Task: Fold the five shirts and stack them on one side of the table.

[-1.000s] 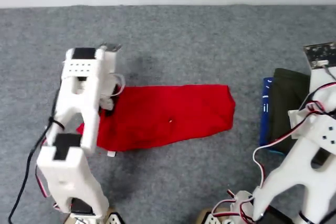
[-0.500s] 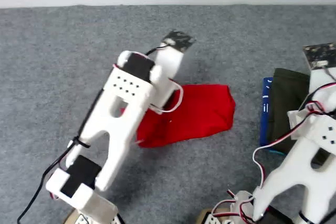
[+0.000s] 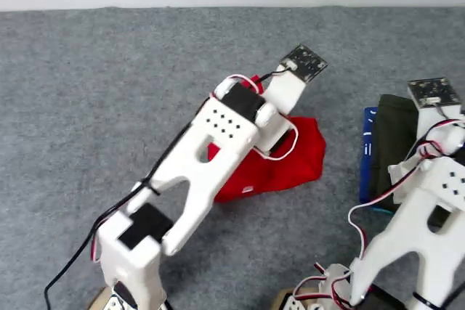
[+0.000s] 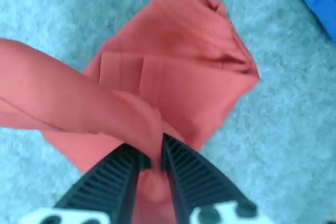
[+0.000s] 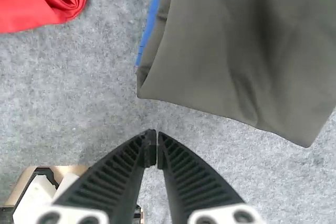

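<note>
A red shirt point(image 3: 294, 157) lies near the middle of the grey table, half folded over itself. My left gripper point(image 4: 151, 158) is shut on a pinched edge of the red shirt point(image 4: 173, 77) and holds that edge lifted above the rest of the cloth. In the high view the left arm point(image 3: 225, 136) stretches diagonally over the shirt's left part. On the right side lies a folded dark olive shirt point(image 5: 236, 51) on top of a blue shirt point(image 5: 150, 19). My right gripper point(image 5: 156, 148) is shut on nothing, well above bare table near the olive shirt's edge.
The stack of olive shirt point(image 3: 396, 136) and blue shirt point(image 3: 367, 154) sits at the table's right edge, partly behind the right arm point(image 3: 429, 201). Grey carpet-like table point(image 3: 109, 92) stretches to the left and back. A white wall borders the far edge.
The left arm has swung from the shirt's left end toward the right, carrying the gripped red edge over the shirt so its visible length shrank. The right arm shifted slightly.
</note>
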`<state>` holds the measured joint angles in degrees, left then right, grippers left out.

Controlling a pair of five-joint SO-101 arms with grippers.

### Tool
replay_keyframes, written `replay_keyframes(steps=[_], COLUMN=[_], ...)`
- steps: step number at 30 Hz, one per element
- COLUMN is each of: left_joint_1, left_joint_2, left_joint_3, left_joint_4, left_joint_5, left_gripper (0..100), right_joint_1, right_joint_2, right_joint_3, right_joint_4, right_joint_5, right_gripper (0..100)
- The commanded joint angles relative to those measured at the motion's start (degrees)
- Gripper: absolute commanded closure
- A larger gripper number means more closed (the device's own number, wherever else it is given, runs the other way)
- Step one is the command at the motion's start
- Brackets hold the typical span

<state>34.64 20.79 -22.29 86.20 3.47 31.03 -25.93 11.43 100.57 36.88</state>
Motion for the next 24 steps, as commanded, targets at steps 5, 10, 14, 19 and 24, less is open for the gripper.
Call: replay_keyframes(steps=[5,10,14,19,24], left_joint_1=[1.3,-0.1,-3.5,-8.2,-6.7], left_joint_2=[11.1,15.3,16.1,16.2,16.2], left_joint_3=[-17.2,-28.9,-36.0,-34.1,-22.1], left_joint_4=[3.4,9.4,14.3,14.5,14.5], left_joint_5=[0.4,0.4,0.0,-0.9,-5.5], left_gripper=[85,82,85,98,99], right_joint_1=[0.6,0.6,0.6,0.6,0.6], right_joint_2=[-1.6,-1.6,-1.6,-1.6,-1.6], right_joint_3=[-0.3,-0.3,-0.3,-0.3,-0.3], right_joint_4=[0.8,1.5,1.9,1.9,1.8], right_joint_5=[0.3,0.2,0.2,0.1,0.1], right_gripper=[98.3,98.3,98.3,98.3,98.3])
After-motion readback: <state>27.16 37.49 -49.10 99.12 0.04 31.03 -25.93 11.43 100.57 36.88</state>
